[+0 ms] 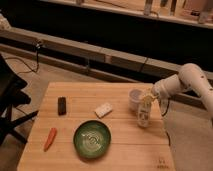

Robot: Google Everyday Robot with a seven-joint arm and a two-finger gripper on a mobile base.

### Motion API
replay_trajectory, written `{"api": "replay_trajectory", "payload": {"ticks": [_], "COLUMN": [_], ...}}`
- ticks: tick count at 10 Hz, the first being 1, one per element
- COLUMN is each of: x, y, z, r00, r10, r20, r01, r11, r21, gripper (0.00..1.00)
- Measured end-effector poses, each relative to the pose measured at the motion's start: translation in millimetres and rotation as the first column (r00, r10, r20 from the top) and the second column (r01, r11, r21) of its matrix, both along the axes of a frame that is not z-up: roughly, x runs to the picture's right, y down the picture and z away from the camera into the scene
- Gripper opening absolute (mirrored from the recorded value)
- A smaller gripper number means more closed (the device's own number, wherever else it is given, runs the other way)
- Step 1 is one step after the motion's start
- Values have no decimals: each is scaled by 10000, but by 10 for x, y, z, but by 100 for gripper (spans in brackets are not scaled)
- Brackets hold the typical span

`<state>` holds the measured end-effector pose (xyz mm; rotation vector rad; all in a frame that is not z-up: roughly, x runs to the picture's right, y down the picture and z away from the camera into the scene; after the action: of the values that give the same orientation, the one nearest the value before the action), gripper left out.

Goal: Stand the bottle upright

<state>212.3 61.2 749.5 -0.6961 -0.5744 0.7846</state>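
Note:
The slim whitish bottle [144, 114] with a printed label stands close to upright on the wooden table [125, 145], near its right edge, just in front of the short white cup [135, 99]. My gripper [149, 95] is at the bottle's top, coming in from the right on the white arm [187, 82].
A green bowl [92, 139] sits at the table's front middle. A flat white block [103, 109] lies behind it. A black block [62, 105] is at the left and an orange carrot [50, 139] near the front left edge. A dark chair [10, 100] stands left of the table.

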Motion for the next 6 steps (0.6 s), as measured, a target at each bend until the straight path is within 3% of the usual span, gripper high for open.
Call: {"api": "replay_trajectory", "payload": {"ticks": [4,5,6], "x": [45,48,50], "y": [26,34,40], "z": [9,1,-10], "r00": [9973,9963,9956], "r10": [393,389,355], "r20": [621,761,871], "r01": [-390,-388,-357], "r11": [9992,9992,9994], "r21": [-55,-25,4], "gripper": [72,79,80]}}
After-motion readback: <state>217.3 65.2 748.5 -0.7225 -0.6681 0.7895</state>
